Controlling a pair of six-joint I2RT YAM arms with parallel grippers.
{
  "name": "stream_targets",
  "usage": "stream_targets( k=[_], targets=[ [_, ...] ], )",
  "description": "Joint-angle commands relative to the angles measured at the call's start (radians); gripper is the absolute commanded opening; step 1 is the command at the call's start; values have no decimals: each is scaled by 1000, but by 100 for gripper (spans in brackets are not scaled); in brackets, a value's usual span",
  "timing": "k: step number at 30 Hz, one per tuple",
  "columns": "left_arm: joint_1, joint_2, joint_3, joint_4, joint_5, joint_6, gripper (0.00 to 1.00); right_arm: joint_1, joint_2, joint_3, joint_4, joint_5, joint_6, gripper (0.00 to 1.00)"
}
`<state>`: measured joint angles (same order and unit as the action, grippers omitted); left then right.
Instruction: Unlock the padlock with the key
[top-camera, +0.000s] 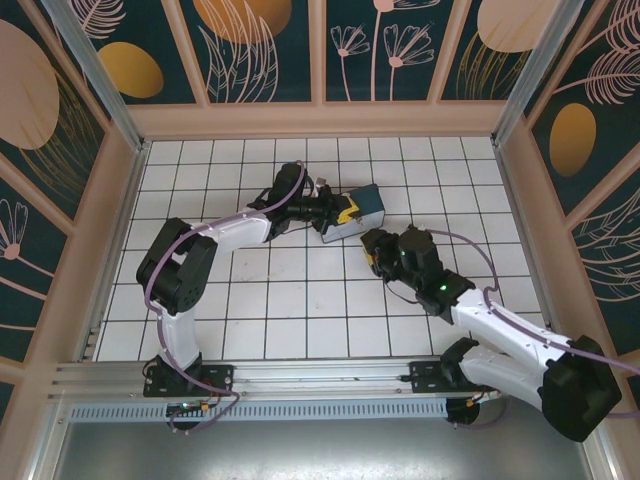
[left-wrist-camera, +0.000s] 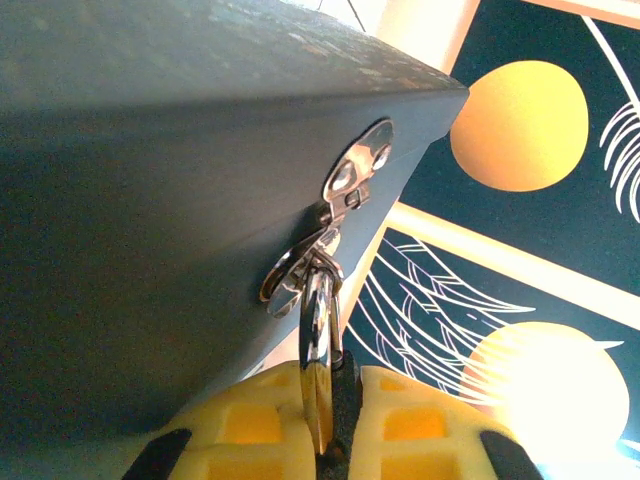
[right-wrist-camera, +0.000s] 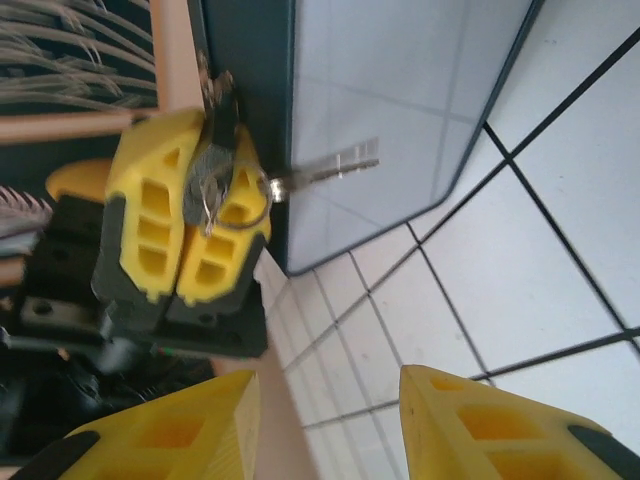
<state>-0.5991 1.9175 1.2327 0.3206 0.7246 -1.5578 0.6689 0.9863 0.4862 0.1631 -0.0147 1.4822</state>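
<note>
My left gripper (left-wrist-camera: 335, 390) is shut on the small padlock (left-wrist-camera: 318, 320). Its shackle hangs through the metal hasp (left-wrist-camera: 355, 175) of the dark box (left-wrist-camera: 150, 200). In the right wrist view the left gripper's yellow fingers (right-wrist-camera: 160, 220) clamp the padlock (right-wrist-camera: 218, 140) beside the box (right-wrist-camera: 390, 100). The key (right-wrist-camera: 335, 167) sticks out sideways, blurred, on a ring (right-wrist-camera: 248, 205) at the padlock. I cannot tell whether a key sits in the lock. My right gripper (right-wrist-camera: 328, 400) is open and holds nothing, a short way from the key. From above, it (top-camera: 372, 243) sits just right of the left gripper (top-camera: 343, 213).
The box (top-camera: 362, 205) lies on the white tiled floor (top-camera: 300, 300) near the middle back. Painted wooden walls (top-camera: 320, 110) close the floor in on three sides. Purple cables run along both arms.
</note>
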Motion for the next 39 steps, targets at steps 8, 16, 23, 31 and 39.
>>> stream_targets(
  k=[8,16,23,31,39],
  targets=[
    [3,-35,13,76,8,5,0,-38,80,-13,340,68,175,38],
    [4,-43,5,75,13,4,0,-63,152,10,394,35,150,35],
    [2,-41,10,72,17,5,0,-66,208,12,457,4,156,29],
    [3,-49,10,72,20,2,0,-71,237,26,481,0,141,26],
    [2,-55,7,66,23,2,0,-90,262,27,494,-15,134,23]
  ],
)
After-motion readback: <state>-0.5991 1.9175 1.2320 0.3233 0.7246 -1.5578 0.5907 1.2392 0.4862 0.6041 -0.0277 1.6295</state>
